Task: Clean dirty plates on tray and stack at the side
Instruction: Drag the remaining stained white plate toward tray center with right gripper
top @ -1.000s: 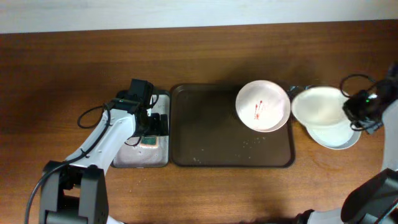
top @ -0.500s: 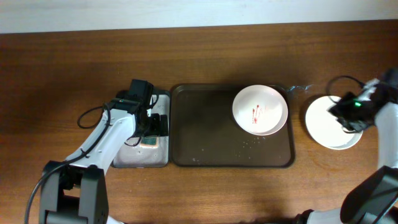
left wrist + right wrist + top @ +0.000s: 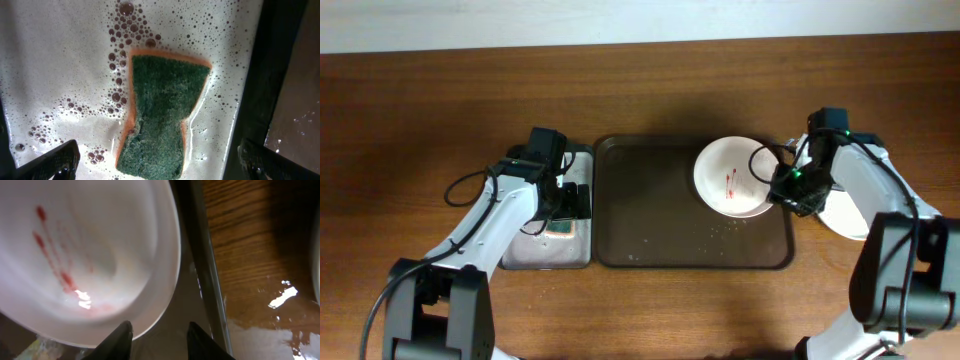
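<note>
Table (image 3: 440, 100): brown wood grain, low sheen, with a wet shiny patch in the right wrist view. Tray (image 3: 650, 220): dark brown, smooth, looks like plastic, dull sheen. Plate (image 3: 100, 245): glossy, smooth, red smears. Sponge (image 3: 165, 110): rough green scouring face, orange foam edge. Small tray (image 3: 535, 255): bottom under bubbly soapy water.

Softly, evenly lit from above, with glare spots on the plate (image 3: 82, 299) and wet worktop (image 3: 283, 294), wrist close-ups slightly blurred.

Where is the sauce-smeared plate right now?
In the overhead view, the smeared plate sits in the far right corner of the tray, on the robot's right side. The right gripper is open at the plate's right rim, by the tray's edge.
</note>
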`<state>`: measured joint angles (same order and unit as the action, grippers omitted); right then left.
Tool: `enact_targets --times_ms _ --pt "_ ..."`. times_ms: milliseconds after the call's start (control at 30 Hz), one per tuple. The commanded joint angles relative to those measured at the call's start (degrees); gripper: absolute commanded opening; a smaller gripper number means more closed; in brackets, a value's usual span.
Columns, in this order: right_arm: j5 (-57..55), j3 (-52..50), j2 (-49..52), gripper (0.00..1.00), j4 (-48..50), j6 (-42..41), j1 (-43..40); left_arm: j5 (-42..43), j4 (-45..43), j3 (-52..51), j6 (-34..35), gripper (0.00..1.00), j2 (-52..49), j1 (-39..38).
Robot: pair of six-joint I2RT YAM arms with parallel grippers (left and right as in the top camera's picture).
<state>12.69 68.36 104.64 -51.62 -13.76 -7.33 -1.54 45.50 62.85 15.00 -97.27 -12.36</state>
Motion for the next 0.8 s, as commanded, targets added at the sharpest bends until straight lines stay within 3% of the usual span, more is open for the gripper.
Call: enact_targets --times_ms 0,100,233,467,600,767 --pt "-0.9 -0.6 2.7 0.34 1.6 -1.8 0.5 -0.4 0.1 0.9 0.0 1.0 1.0 0.2" --pt "-0.9 -0.9 4.5 0.15 3.1 -1.7 2.1 -0.4 0.1 0.9 -0.1 1.0 1.0 0.2" --pt "0.0 -1.0 4.6 0.05 2.1 -1.8 5.4 -0.4 0.1 0.9 0.0 1.0 1.0 0.2" --pt "4.1 -1.0 4.6 0.04 -4.0 -3.7 12.7 -0.4 0.0 0.9 -0.1 1.0 1.0 0.2" --pt "4.9 0.4 4.6 0.28 -3.0 -2.3 12.5 -0.4 0.0 0.9 -0.1 1.0 1.0 0.2" --pt "4.7 4.5 4.6 0.38 5.2 9.9 12.3 -0.4 0.1 0.9 -0.1 1.0 1.0 0.2"
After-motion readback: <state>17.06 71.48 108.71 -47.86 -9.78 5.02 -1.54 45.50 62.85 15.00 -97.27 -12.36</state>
